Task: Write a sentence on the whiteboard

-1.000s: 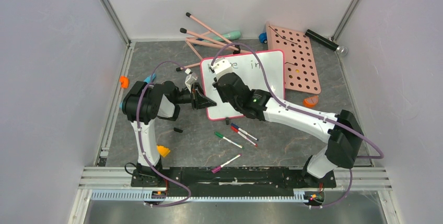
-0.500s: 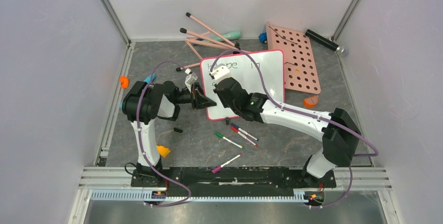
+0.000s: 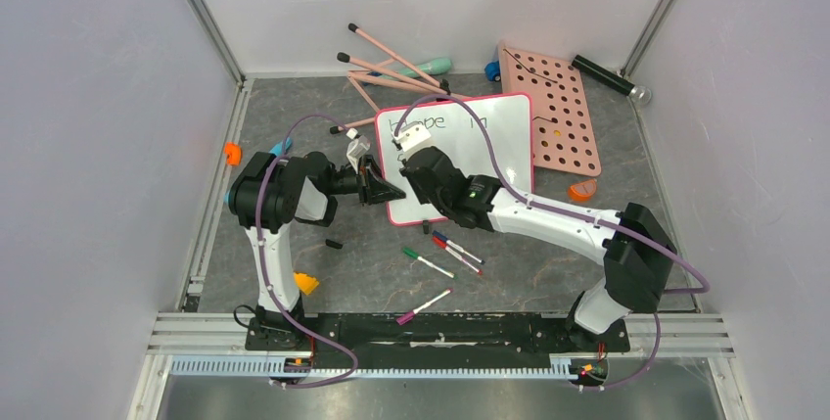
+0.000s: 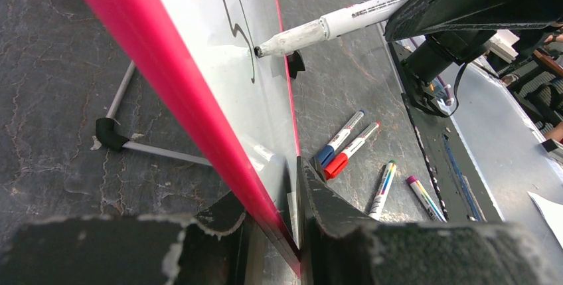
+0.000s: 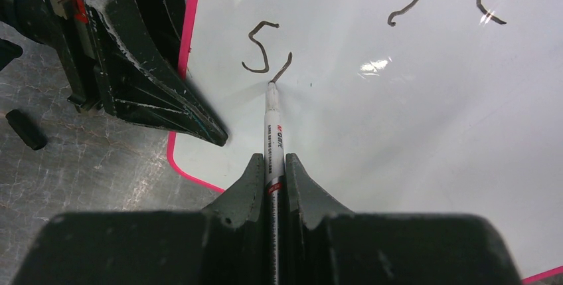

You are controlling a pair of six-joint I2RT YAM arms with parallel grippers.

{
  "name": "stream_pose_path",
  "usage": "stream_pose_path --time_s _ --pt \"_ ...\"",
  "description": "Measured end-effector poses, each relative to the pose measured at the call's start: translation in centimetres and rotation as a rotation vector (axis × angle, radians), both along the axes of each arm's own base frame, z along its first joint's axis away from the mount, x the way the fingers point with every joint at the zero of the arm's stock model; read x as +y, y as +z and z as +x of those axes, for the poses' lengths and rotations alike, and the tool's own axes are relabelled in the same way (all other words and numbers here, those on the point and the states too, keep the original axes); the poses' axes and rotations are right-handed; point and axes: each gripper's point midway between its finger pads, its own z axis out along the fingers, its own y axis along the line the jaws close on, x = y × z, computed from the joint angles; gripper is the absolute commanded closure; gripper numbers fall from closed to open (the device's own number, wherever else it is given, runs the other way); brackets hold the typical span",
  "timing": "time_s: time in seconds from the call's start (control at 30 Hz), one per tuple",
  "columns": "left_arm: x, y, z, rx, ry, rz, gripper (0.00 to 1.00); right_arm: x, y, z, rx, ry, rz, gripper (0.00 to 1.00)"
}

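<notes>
Whiteboard (image 3: 460, 141) on worktop (image 3: 362, 283), centre frame; left gripper (image 4: 279, 212) jaws pinching its pink rim. Right gripper (image 5: 272, 165) jaws clamped on marker (image 5: 273, 129), tip touching board. Sentence (image 5: 262, 49) second line apparently just begun. Next: steady strokes rightward.

Glossy white whiteboard (image 3: 494, 151), pink-red rim, propped up slightly skewed mid-worktop toward the far edge, sentence (image 3: 438, 123) in thin black handwriting, second line only "s" and a stroke.

My right gripper (image 5: 272, 169) sits lower on the whiteboard (image 3: 494, 151) than a second ago. It has slid toward 6 o'clock with its marker (image 5: 273, 132). More of the top line of the sentence (image 3: 419, 123) shows now.
</notes>
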Motion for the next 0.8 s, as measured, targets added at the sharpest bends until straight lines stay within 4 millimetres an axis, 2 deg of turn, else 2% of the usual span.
stream_pose_path --time_s 0.47,0.8 --pt "0.0 0.0 0.0 0.000 -0.001 0.000 0.79 -0.3 1.6 1.3 -0.025 -0.023 0.019 1.00" --pt "0.0 0.0 0.0 0.004 0.000 0.001 0.79 -0.6 1.8 1.6 -0.028 -0.032 0.023 1.00"
